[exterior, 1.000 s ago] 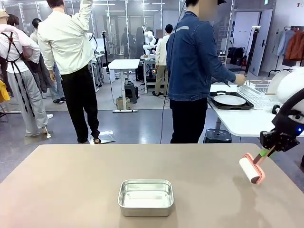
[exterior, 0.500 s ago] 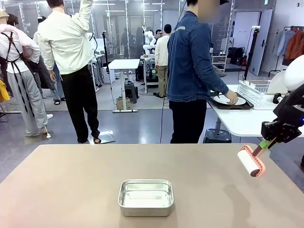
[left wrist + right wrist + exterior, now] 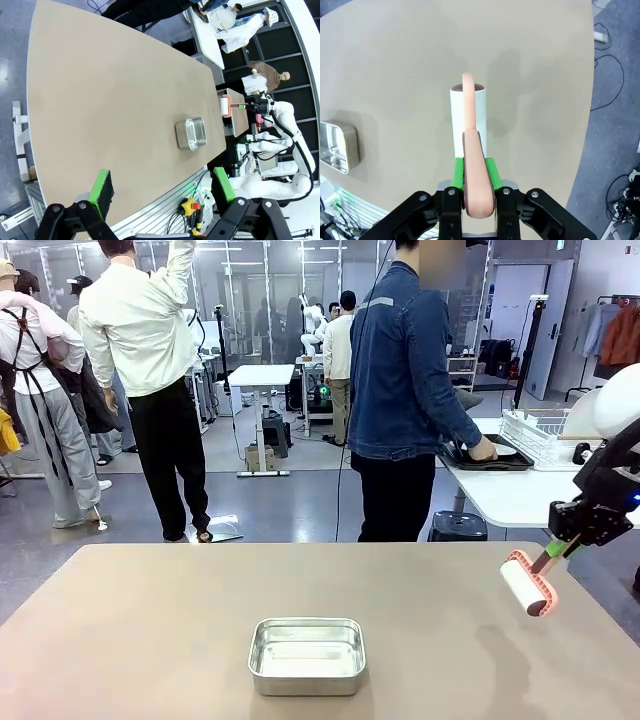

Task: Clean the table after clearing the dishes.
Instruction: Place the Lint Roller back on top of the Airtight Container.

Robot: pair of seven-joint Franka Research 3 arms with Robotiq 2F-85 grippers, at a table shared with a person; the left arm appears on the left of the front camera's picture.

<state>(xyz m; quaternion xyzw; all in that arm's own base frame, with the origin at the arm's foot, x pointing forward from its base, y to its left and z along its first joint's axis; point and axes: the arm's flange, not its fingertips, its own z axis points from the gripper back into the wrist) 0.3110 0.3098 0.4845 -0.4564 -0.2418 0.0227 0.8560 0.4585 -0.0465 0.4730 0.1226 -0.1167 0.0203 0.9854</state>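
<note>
Hovering above the right end of the large matte beige-brown counter [image 3: 150, 630], the right gripper [image 3: 562, 545] has its fingers clamped on the salmon-pink handle of a white lint roller [image 3: 527, 583], held clear of the surface. A shallow rectangular steel pan [image 3: 306, 655] sits near the front middle. The left gripper [image 3: 160, 187] hangs high, its green-padded fingers wide apart. Beyond, a person in a denim jacket [image 3: 405, 370] handles a round white plate on a black tray [image 3: 492, 454] on a smaller white table [image 3: 510, 495].

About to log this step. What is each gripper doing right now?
Left gripper: open, holding nothing.
Right gripper: fingers shut on the lint roller by its pink handle, above the table.
</note>
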